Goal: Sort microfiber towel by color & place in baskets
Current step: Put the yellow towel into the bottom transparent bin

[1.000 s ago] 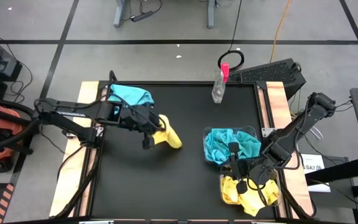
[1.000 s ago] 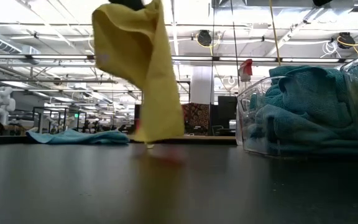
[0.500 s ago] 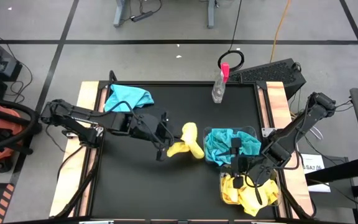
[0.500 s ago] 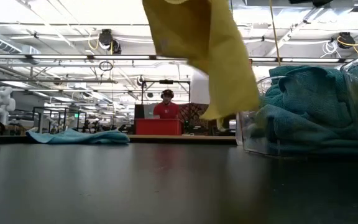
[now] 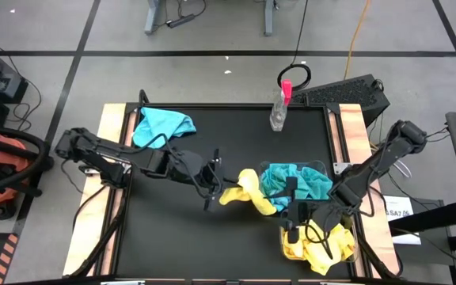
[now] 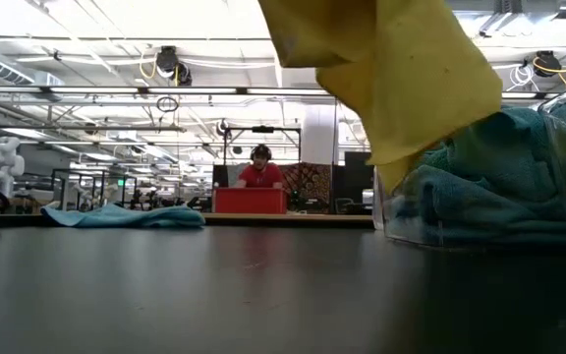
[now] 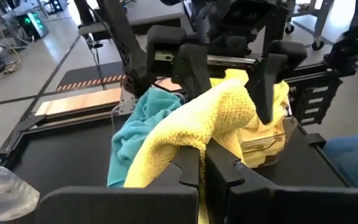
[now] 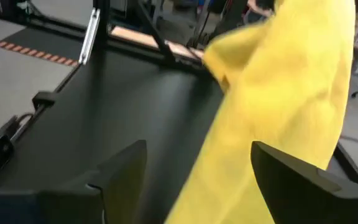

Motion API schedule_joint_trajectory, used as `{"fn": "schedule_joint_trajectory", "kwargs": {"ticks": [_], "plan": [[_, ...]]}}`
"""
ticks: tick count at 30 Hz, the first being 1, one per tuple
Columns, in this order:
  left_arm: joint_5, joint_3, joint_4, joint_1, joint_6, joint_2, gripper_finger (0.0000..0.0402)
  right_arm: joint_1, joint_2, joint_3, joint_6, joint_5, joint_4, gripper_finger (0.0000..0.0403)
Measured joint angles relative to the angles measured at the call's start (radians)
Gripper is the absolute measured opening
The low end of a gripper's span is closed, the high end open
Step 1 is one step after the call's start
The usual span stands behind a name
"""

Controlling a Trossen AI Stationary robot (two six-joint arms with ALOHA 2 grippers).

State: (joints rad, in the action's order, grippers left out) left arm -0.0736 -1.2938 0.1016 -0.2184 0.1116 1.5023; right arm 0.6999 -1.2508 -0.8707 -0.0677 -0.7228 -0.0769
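The left gripper (image 5: 214, 179), stretched across the table (image 5: 212, 237), pinches a yellow towel (image 5: 248, 192). The right gripper (image 5: 290, 212) faces it with jaws wide, beside the teal-filled basket (image 5: 321, 167).

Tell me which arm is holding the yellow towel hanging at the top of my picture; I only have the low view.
Observer: The left gripper is shut on the yellow towel, mid-table beside the basket of blue towels.
Operator: Where is the right gripper?
Observer: The right gripper is open and faces the hanging towel from close by.
Operator: I see only one basket. Where is the other?
Observer: The second basket sits right next to the blue one on the right arm's side, and it has yellow towels in it.
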Motion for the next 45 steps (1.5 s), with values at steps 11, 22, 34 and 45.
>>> {"fn": "schedule_joint_trajectory", "kwargs": {"ticks": [11, 22, 34, 45], "plan": [[0.025, 0.000, -0.055, -0.036, 0.009, 0.039, 0.0001, -0.092, -0.060, 0.000, 0.055, -0.029, 0.104, 0.0281], [0.076, 0.000, -0.088, -0.070, 0.009, 0.039, 0.0001, -0.121, -0.067, 0.000, 0.057, -0.023, 0.119, 0.0189], [0.075, 0.000, -0.077, -0.086, 0.002, 0.039, 0.0020, -0.092, -0.034, 0.000, 0.128, -0.087, 0.120, 0.0006], [0.068, 0.000, -0.166, -0.103, 0.000, 0.115, 0.0028, 0.003, 0.072, 0.000, 0.423, -0.128, 0.373, 0.0001]]}}
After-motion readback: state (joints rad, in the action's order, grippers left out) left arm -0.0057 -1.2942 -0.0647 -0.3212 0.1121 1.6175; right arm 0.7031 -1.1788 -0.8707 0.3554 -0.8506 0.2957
